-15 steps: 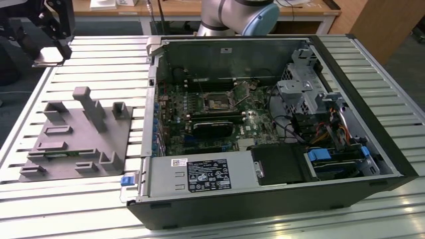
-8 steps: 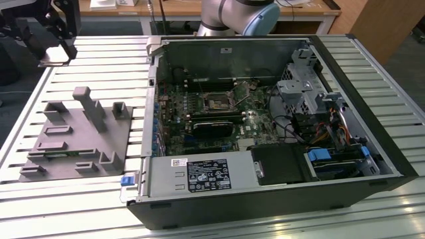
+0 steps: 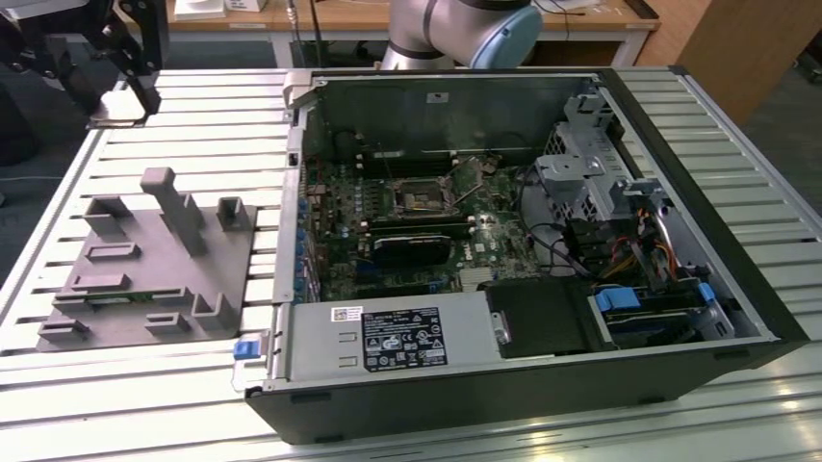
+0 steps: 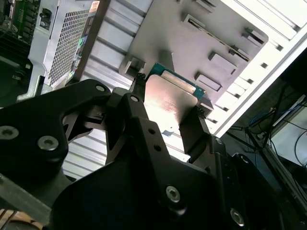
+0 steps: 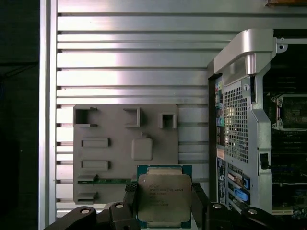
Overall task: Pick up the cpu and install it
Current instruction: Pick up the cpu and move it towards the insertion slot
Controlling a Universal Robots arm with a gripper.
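Gripper (image 5: 164, 203) fingers (image 5: 199, 201) pinch cpu (image 5: 164, 191) by opp. edges; wrist pts straight down.

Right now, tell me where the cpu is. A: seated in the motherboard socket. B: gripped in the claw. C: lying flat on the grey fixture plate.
B: in the first wrist view the cpu is clamped by its edges between the two sides of the claw.

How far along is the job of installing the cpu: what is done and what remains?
Done: the pickup. The flat square silvery-grey cpu is lifted off the grey plastic fixture tray, seen beyond it in the first wrist view. In hand: the black pincer is shut on its two opposite edges. Left: the installing; the dark square motherboard socket in the open computer case is empty.
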